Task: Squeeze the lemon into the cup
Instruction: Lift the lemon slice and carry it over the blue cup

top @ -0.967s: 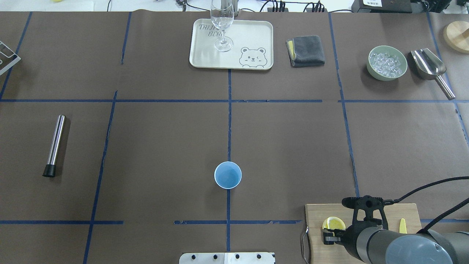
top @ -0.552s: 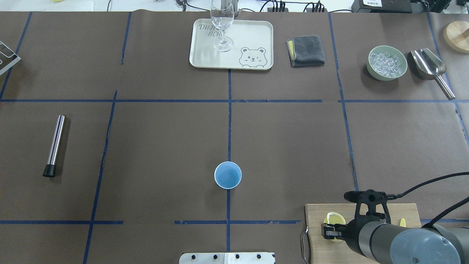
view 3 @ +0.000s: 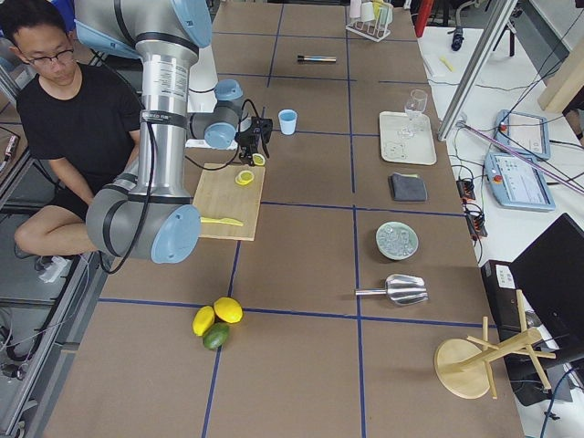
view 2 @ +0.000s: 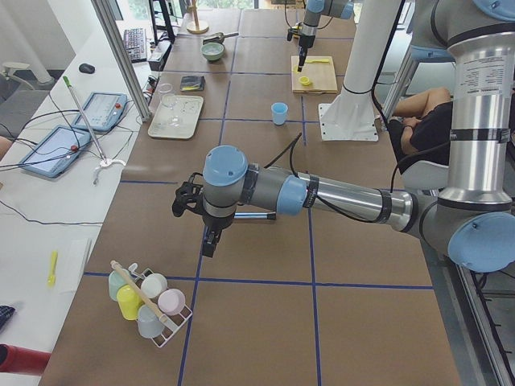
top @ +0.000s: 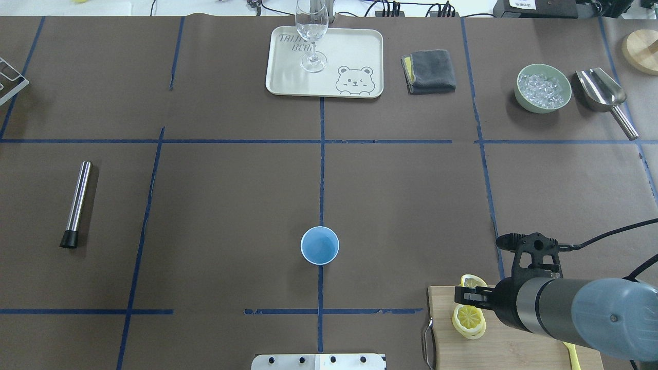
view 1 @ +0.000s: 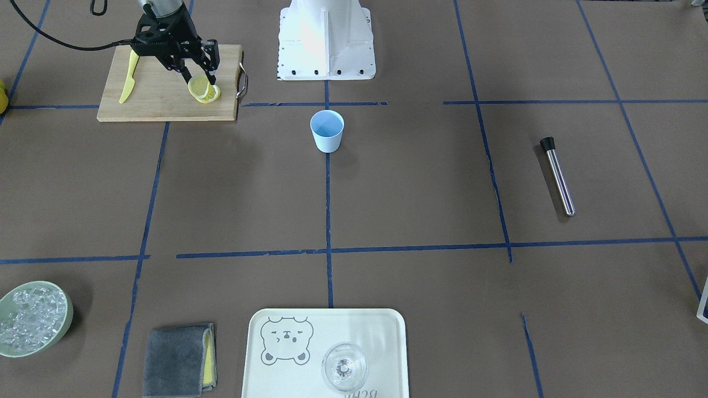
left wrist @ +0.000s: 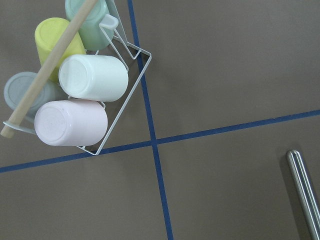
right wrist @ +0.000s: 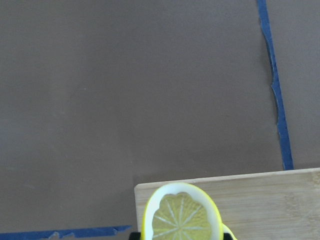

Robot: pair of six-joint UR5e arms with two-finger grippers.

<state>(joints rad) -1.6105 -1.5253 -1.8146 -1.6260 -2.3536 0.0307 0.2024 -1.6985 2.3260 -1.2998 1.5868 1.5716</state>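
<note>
Front view: right tool (view 1: 199, 77) over the handle end of the board (view 1: 155, 108), pinched on the lemon (view 1: 197, 86), which stands on edge and is lifted clear of the wood. A second slice (view 1: 211, 95) lies flat on the board just beside it, and the knife (view 1: 127, 83) is at the board's opposite end. Cup (view 1: 327, 130) upright on the surface, off the board's handle end, well apart from it. Overhead: the held lemon shows past the board's far edge, the second slice inside that edge near the handle corner. Left side view: left tool (view 2: 209, 240) high over the surface, far from the board; cannot tell whether its jaws are apart or together. Right side view: right tool at the board corner nearest the cup. Left wrist: mugs (left wrist: 92, 77) in a wire rack, no fingers in frame. Right wrist: the lemon's cut face at the bottom edge, a board corner behind it.
</note>
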